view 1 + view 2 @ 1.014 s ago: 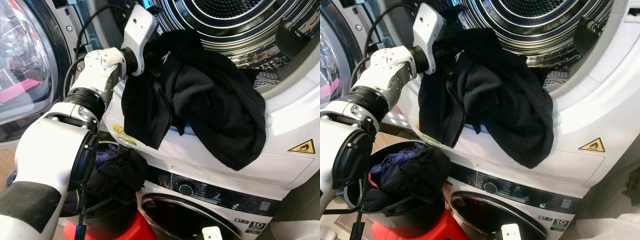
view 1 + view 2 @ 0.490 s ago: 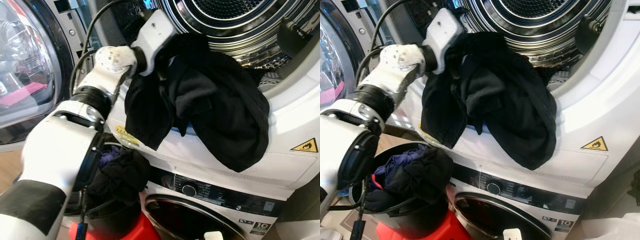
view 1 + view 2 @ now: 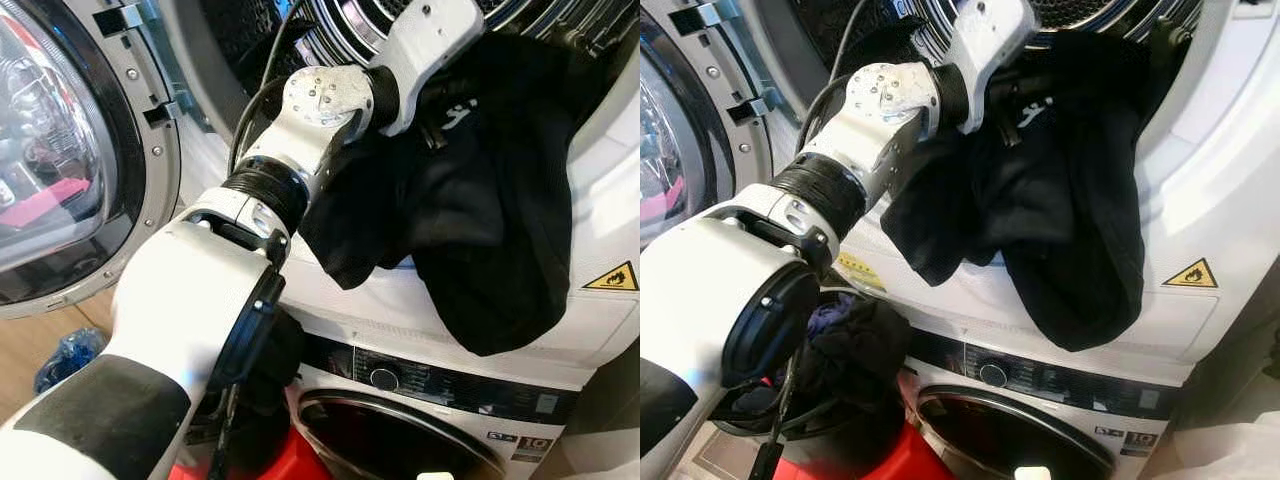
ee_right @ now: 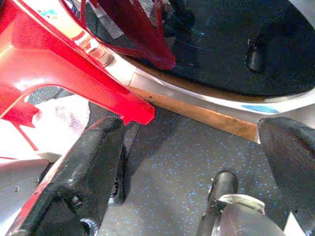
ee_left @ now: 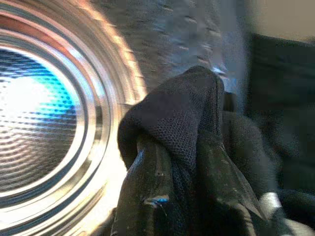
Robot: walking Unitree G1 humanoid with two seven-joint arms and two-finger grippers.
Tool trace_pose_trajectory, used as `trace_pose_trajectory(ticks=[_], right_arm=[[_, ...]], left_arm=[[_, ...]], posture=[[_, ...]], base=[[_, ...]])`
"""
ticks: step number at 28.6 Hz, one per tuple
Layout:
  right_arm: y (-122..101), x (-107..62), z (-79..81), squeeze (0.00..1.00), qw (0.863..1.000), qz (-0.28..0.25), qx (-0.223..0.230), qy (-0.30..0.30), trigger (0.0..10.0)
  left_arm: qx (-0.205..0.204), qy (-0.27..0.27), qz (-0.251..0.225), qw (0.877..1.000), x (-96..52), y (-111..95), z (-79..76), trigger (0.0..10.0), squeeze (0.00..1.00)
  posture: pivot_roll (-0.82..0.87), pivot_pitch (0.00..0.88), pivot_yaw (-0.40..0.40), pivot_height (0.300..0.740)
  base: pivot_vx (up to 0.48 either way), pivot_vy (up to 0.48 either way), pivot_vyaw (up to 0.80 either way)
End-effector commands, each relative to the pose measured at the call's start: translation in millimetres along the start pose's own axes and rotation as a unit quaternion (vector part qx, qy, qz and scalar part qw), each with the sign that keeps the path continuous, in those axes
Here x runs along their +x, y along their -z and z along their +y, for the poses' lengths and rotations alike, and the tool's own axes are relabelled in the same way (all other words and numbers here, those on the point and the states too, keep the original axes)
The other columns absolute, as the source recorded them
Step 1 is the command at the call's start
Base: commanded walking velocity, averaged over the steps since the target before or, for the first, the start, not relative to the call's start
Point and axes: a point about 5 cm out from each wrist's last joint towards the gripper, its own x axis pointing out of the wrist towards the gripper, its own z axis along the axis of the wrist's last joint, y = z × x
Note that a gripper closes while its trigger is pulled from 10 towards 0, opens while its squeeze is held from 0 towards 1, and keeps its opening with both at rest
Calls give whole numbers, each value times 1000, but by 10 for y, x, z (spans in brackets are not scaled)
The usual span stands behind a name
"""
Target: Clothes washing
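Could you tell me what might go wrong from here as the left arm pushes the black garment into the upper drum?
1. Most of the black garment hangs outside over the drum's front rim; if the left gripper lets go now, it may slide out toward the laundry basket below.
2. A dangling fold could get trapped when the open door shuts.
3. The arm's cable runs close to the drum opening and could snag there.
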Motion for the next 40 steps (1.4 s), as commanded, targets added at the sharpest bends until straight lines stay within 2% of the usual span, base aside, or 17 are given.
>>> trace_pose_trajectory(ticks=[1, 4, 5, 6, 13, 19, 20, 22, 23, 27, 28, 30, 31, 33, 34, 36, 40], right_arm=[[-12, -2, 88, 0, 1000, -4, 4, -10, 10000], [-20, 0, 106, 0, 1000, -5, 4, -12, 10000], [-28, 1, 112, 0, 1000, -6, 5, -13, 10000], [-31, 2, 114, 0, 1000, -7, 5, -13, 10000], [-115, 13, 133, 0, 999, -31, 0, -30, 10000], [-408, 37, 186, 0, 987, -100, 14, -122, 10000], [-546, 22, 215, 0, 972, -131, 0, -195, 10000], [-622, 0, 226, 0, 959, -150, -17, -241, 10000], [-696, -42, 213, 0, 941, -172, -32, -290, 10000], [-880, -161, 123, 0, 907, -218, -40, -357, 10000], [-880, -161, 123, 0, 907, -218, -40, -357, 10000], [-1230, -457, -19, 0, 857, -304, -23, -416, 10000], [-1230, -457, -19, 0, 857, -304, -23, -416, 10000], [-1470, -663, -93, 0, 819, -363, -3, -444, 10000], [-1470, -663, -93, 0, 819, -363, -3, -444, 10000], [-1733, -904, -147, 0, 774, -423, 3, -471, 10000], [-2049, -1152, -147, 0, 728, -483, 0, -487, 10000]], left_arm=[[10, -39, -20, 999, -50, -176, 205, 10000, 0], [18, -37, 1, 999, -99, -112, 235, 10000, 55], [10, -32, 10, 999, -127, -61, 240, 10000, 961], [10, -32, 13, 999, -137, -44, 243, 10000, 1000], [-8, -39, 37, 999, -218, 121, 245, 10000, 1000], [-41, -65, 44, 996, -302, 239, 282, 10000, 1000], [-46, -73, 56, 995, -338, 303, 287, 10000, 1000], [-52, -77, 61, 994, -360, 340, 288, 10000, 1000], [-61, -79, 64, 993, -379, 374, 286, 10000, 1000], [-69, -77, 70, 992, -403, 426, 271, 10000, 1000], [-69, -77, 70, 992, -403, 426, 271, 10000, 1000], [-76, -70, 71, 992, -422, 456, 260, 10000, 1000], [-76, -70, 71, 992, -422, 456, 260, 10000, 1000], [-76, -68, 75, 992, -438, 480, 257, 10000, 1000], [-76, -68, 75, 992, -438, 480, 257, 10000, 1000], [-77, -68, 79, 991, -456, 505, 255, 10000, 1000], [-78, -63, 83, 991, -467, 526, 246, 10000, 1000]], posture=[[-152, 0, 211, 740], [-150, 0, 213, 740], [-146, 0, 214, 740], [-145, 0, 215, 740], [-142, 0, 208, 740], [-145, 0, 199, 740], [-151, 0, 195, 740], [-154, 0, 192, 740], [-152, 0, 188, 740], [-148, 0, 179, 740], [-148, 0, 179, 740], [-145, 0, 173, 740], [-145, 0, 173, 740], [-144, 0, 172, 740], [-144, 0, 172, 740], [-142, 0, 171, 740], [-138, 0, 167, 740]], base=[[0, 0, 0], [0, 0, 0], [0, 0, 0], [0, 0, 0], [0, 0, 0], [0, 0, 0], [0, 0, 0], [0, 0, 0], [0, 0, 0], [0, 0, 0], [0, 0, 0], [0, 0, 0], [0, 0, 0], [0, 0, 0], [0, 0, 0], [0, 0, 0], [0, 0, 0]])
